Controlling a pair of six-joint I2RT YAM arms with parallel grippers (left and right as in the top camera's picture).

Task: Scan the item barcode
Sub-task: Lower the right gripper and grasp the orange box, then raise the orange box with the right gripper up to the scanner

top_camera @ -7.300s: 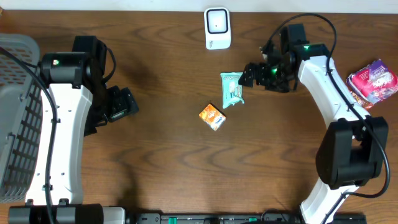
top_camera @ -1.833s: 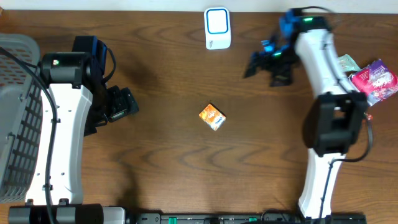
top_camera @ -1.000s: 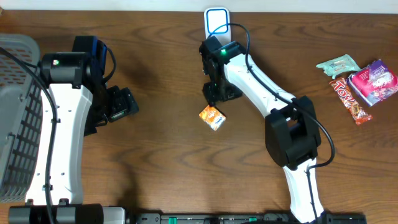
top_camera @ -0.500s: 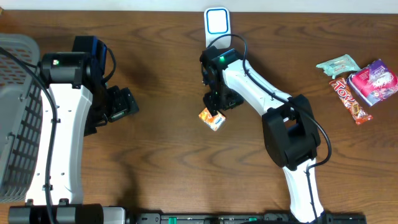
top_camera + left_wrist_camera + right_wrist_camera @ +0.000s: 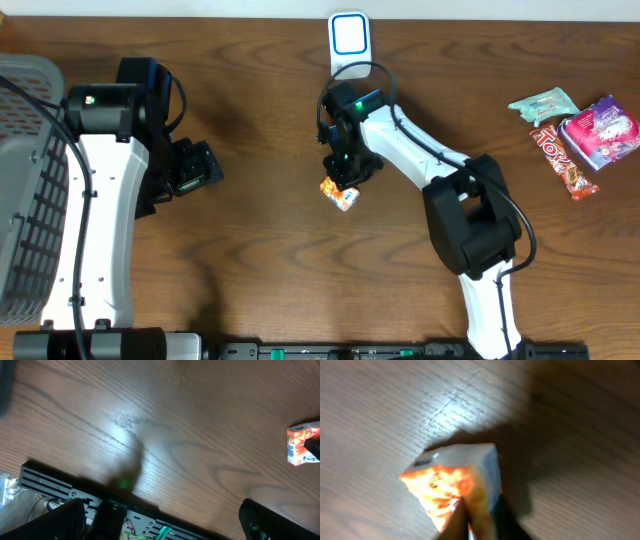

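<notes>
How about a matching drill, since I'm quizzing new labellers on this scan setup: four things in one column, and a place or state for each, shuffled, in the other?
Things:
1. white scanner
2. orange box
3. grey basket
4. left claw

Places or states:
A. open, holding nothing
B. far side, in the middle
C. far left side
D. pinched in the shut right claw

Pairs: 1-B, 2-D, 3-C, 4-A
</notes>
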